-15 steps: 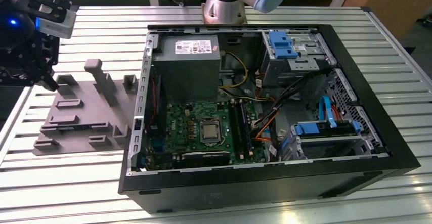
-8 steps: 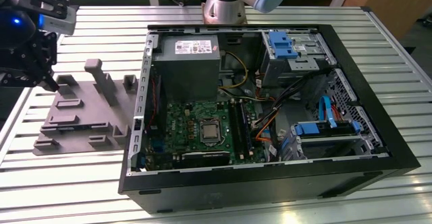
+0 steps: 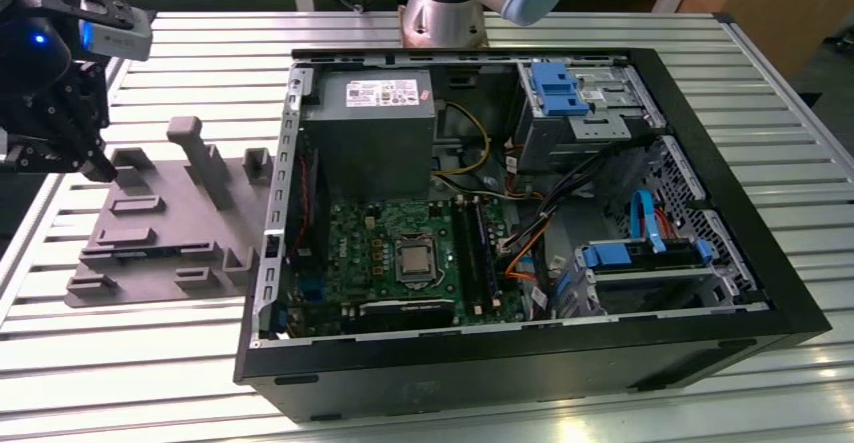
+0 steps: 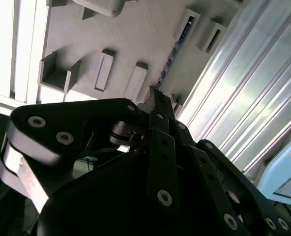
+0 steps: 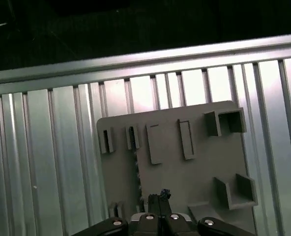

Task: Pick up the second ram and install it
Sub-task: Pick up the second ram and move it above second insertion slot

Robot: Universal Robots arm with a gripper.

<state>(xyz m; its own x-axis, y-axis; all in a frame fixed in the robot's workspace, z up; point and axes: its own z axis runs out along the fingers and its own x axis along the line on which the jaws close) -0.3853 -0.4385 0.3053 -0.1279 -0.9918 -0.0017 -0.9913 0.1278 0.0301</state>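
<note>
dark green-blue and very thin, the second ram (image 4: 171, 56) stood on its long edge in a narrow slot of the grey fixture (image 4: 135, 29). the fixture lay flat on the slatted aluminium table (image 3: 134, 363), at the exterior view's left of the open computer case (image 3: 534, 373). that put the second ram well apart from the motherboard (image 3: 387, 233) and its long black slots (image 3: 470, 248). in the first wrist view the second ram (image 5: 135, 167) showed as a fine dark line across the fixture, one end just beside the fingertips

the gripper (image 4: 155, 93) hung above the fixture, at the part farthest to the exterior view's left. its fingers looked drawn together, tip against tip, with nothing between them. the second ram was not held, and i could not tell whether the tips brushed it

by my judgement the pick-up step was in hand, at the approach — nothing lifted, the install not begun. taking so thin a strip would call for the fingers to part enough to straddle it, square across its flat faces and lined up with the slot. a skewed grip could jam the second ram in the fixture or tip it over
</note>
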